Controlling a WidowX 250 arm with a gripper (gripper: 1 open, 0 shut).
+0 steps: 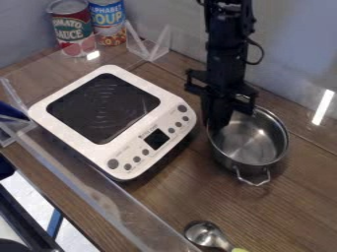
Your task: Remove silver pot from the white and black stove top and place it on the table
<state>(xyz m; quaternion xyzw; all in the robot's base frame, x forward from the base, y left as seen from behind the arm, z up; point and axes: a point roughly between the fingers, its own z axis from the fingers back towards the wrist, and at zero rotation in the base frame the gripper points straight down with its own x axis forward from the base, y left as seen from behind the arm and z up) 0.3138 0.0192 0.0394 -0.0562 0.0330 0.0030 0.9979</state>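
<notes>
The silver pot (253, 148) sits on the wooden table (145, 202) just right of the white and black stove top (112, 110), close to its right corner, with one loop handle toward the front. My gripper (222, 120) points straight down over the pot's left rim and its fingers are together on that rim. The fingertips are partly hidden by the pot wall. Nothing stands on the stove's black cooking surface.
Two food cans (87, 24) stand at the back left behind the stove. A clear plastic wall (79, 187) runs along the table's front edge. A small round metal thing (204, 234) lies at the bottom edge.
</notes>
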